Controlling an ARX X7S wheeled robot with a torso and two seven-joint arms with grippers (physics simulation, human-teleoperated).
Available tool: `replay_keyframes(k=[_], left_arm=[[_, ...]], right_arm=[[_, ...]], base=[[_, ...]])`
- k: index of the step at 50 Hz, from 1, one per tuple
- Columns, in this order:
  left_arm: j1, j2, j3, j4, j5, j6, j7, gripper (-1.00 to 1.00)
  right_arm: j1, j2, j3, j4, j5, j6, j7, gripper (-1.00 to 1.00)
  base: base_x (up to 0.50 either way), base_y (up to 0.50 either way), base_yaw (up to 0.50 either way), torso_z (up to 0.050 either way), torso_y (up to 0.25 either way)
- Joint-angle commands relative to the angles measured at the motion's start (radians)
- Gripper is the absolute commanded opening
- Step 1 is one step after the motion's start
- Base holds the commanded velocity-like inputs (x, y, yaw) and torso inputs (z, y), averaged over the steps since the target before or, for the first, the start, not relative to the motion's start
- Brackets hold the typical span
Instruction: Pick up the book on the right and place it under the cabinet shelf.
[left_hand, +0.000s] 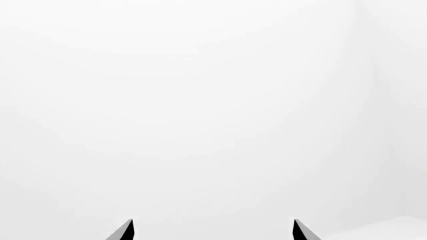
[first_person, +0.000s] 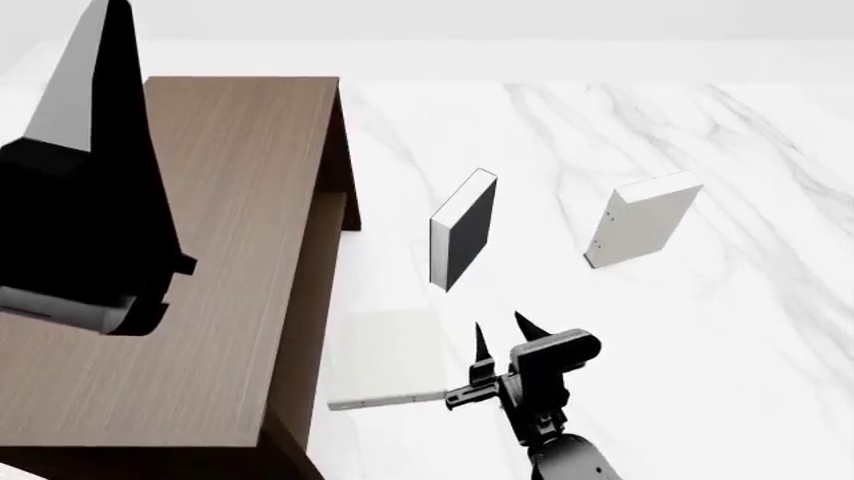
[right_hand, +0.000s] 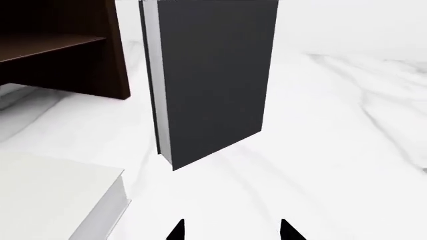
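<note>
The book, plain and pale, stands upright on the marble table at the right, away from both grippers. My right gripper is open and empty, low over the table in front of the black-covered book. In the right wrist view the gripper points at that black book. The dark-brown cabinet stands at the left; its shelf shows in the right wrist view. My left gripper is open and empty, raised high, with only blank white ahead of it.
Another pale book lies flat on the table beside the cabinet's open side, just left of my right gripper; it also shows in the right wrist view. My left arm hides part of the cabinet top. The marble table extends to the right.
</note>
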Motion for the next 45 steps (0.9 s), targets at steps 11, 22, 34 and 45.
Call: replay_keyframes(k=[11,22,34,45], left_arm=[[-0.002,0.01,-0.009,-0.013,0.021,-0.017,0.028,1.0],[0.007,0.021,-0.013,-0.009,0.031,-0.023,0.041,1.0],[0.018,0.014,-0.029,-0.003,0.026,-0.022,0.046,1.0],[0.014,-0.002,-0.031,0.003,0.01,-0.013,0.034,1.0]], right_arm=[[-0.054,0.078,-0.214,-0.267,0.009,0.27,0.059,1.0],[-0.061,0.084,-0.239,-0.33,0.013,0.304,0.034,1.0],[-0.049,0.066,-0.24,-0.31,0.008,0.314,0.029,1.0],[-0.032,0.013,-0.241,-0.221,-0.009,0.307,0.019,1.0]], base=[[0.0,0.0,0.0,-0.001,-0.003],[0.0,0.0,0.0,-0.001,-0.003],[0.0,0.0,0.0,0.0,-0.003],[0.0,0.0,0.0,-0.002,-0.005]])
